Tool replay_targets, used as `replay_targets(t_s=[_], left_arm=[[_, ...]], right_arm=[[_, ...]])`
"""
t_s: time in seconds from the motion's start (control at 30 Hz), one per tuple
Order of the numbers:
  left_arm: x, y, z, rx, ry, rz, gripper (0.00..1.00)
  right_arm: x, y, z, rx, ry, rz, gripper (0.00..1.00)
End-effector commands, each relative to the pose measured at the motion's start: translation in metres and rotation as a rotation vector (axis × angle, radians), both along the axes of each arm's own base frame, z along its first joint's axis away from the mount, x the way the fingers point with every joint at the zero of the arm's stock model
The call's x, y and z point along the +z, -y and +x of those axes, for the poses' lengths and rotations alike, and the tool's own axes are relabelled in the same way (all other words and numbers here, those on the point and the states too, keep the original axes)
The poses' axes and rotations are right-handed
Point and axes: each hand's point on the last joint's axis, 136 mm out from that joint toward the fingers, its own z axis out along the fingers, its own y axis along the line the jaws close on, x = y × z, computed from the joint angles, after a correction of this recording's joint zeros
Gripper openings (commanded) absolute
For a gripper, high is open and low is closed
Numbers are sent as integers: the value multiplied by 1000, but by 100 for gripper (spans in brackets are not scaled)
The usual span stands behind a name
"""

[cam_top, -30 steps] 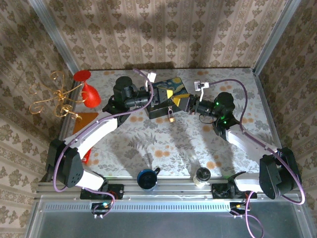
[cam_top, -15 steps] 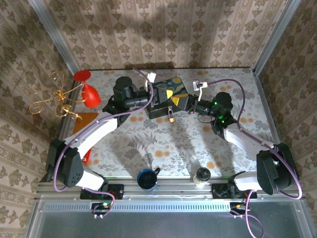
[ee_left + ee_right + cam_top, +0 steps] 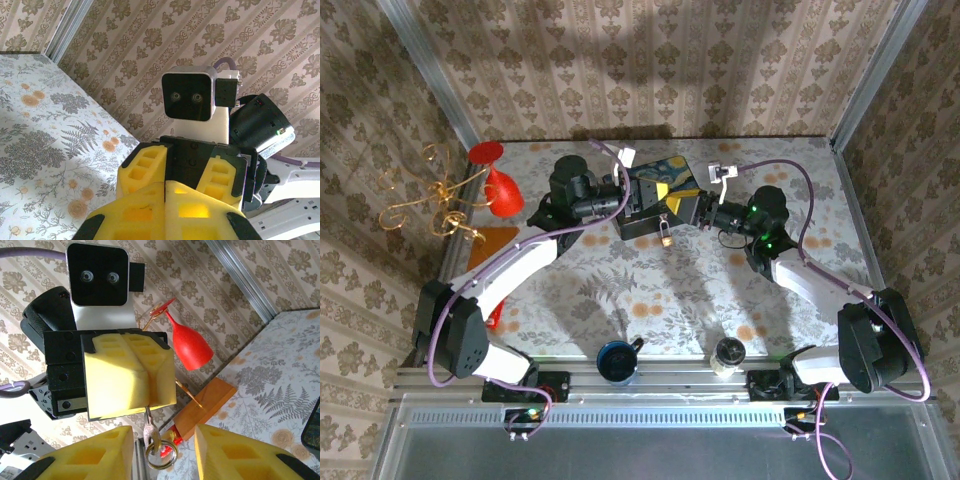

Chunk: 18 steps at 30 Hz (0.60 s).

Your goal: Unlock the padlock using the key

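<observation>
The dark blue painted box (image 3: pixel 655 180) stands at the back middle of the table. The tiny brass padlock (image 3: pixel 665 238) hangs at its front face, below the silver clasp. My left gripper (image 3: pixel 645 198) hovers in front of the box and is shut on a small key (image 3: pixel 155 427). The blade is pinched between the yellow pads (image 3: pixel 127 375), and the key's ring (image 3: pixel 161 454) dangles below. My right gripper (image 3: pixel 688 207) faces it at close range, open. In the right wrist view its fingers (image 3: pixel 85 457) stand either side of the hanging key without touching it.
A red glass (image 3: pixel 500 188) and a gold wire ornament (image 3: pixel 420 195) stand at the far left, with an orange wooden block (image 3: pixel 498 240) in front of them. A blue mug (image 3: pixel 617 360) and a small jar (image 3: pixel 727 353) sit near the front edge.
My right gripper has crept left, closer to the left gripper's fingertips. The left arm, key, box and padlock have stayed put.
</observation>
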Motion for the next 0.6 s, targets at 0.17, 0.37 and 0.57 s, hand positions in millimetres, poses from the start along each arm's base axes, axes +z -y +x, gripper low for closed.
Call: replay_targets(t_s=[0.17,0.37,0.57], left_arm=[[8,-3,-6,-5,34,-16,0],[8,-4,-6,5,36,-15,0],[7,-7,-3,28,33,-13,0]], right_arm=[[8,-1,7,-41,25,-12,29],[4,1,7,-59,21,-20,24],[4,3,4,-65,26,-28,18]])
